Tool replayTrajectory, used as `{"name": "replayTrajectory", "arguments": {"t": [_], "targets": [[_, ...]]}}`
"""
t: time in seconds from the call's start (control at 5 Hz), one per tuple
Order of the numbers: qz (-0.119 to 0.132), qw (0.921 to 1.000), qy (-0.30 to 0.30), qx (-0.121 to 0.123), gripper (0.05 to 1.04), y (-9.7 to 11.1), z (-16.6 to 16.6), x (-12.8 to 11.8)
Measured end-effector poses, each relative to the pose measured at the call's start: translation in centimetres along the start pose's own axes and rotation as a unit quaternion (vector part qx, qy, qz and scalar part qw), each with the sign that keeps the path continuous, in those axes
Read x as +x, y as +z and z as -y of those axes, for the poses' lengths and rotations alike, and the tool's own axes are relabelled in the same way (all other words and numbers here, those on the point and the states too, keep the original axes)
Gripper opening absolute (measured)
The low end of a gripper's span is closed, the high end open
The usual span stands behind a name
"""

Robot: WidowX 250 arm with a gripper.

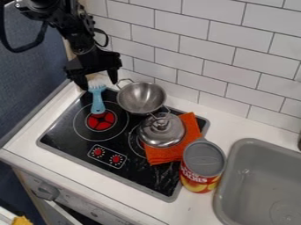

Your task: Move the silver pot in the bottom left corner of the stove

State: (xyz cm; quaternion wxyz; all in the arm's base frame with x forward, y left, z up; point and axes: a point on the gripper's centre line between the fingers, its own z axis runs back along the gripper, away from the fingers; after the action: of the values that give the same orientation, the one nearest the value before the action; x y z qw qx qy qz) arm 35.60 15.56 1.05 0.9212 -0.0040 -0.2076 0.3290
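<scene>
At the left of the frame, the near left corner of the black stove (48, 139) is where the task wants the pot. A little right of that and higher, in the upper left, the gripper (96, 79) hangs with its fingers spread wide and nothing clasped between them. The spread would suit coming down over a rim or handle. The white bristles of a blue brush (98, 103) show in the gap between the fingertips; whether they are at the same height I cannot tell. The brush's handle points down to the red-centred burner (101, 121), so it could get in the way of a pot slid straight across. Below lie two red knobs (107, 156), close to the target corner, and a pot set there may end up partly over them.

Just right of the brush, at the upper middle, the open silver pot (141, 98) sits towards the back of the stove; it is probably the one meant. Its handle on the gripper's side looks the easiest to grasp. Beside it, a domed silver lid (162, 131) rests over an orange cloth (190, 127), perhaps as padding. Further right come a can (203, 165) and a grey sink (247, 176).
</scene>
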Motion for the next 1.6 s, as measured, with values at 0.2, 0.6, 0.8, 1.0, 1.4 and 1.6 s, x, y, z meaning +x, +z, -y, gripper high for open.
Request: {"name": "replayTrajectory", "arguments": {"t": [0.2, 0.6, 0.8, 1.0, 1.4, 1.6], "targets": [[-0.016, 0.9999, 0.004, 0.004, 1.001, -1.0, -0.3, -0.8], [-0.036, 0.9993, 0.009, 0.004, 1.001, -1.4, 0.5, -2.3], [-0.062, 0.9979, 0.01, -0.014, 1.001, -1.6, 1.2, -3.2], [-0.079, 0.9965, 0.006, -0.025, 1.001, -2.4, 2.2, -3.7], [-0.077, 0.997, -0.007, 0.002, 0.964, -4.1, 3.0, -4.4], [-0.057, 0.998, -0.013, 0.023, 0.68, -4.3, 3.1, -4.4]]}}
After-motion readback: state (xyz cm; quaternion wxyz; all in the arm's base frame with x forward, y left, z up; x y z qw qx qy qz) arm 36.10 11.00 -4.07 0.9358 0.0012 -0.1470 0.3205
